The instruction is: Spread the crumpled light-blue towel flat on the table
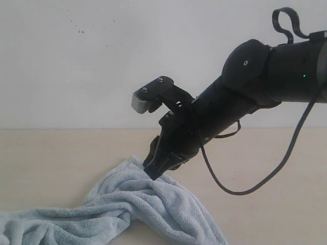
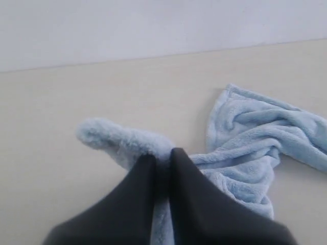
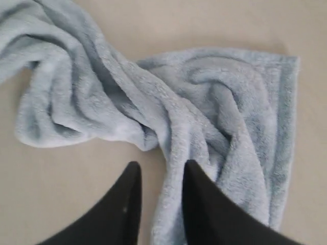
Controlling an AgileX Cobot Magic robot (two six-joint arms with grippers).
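Note:
The light-blue towel lies crumpled and twisted on the beige table. It runs from the lower left to the lower middle of the exterior view. My right gripper reaches down from the right above the towel. In the right wrist view the right gripper is open. A fold of the towel shows through the gap between its fingers. My left gripper is shut on a fluffy fold of the towel and is out of the exterior view.
A white wall rises behind the table's far edge. A black cable loops down from the right arm above the table. Bare table stretches beside the towel.

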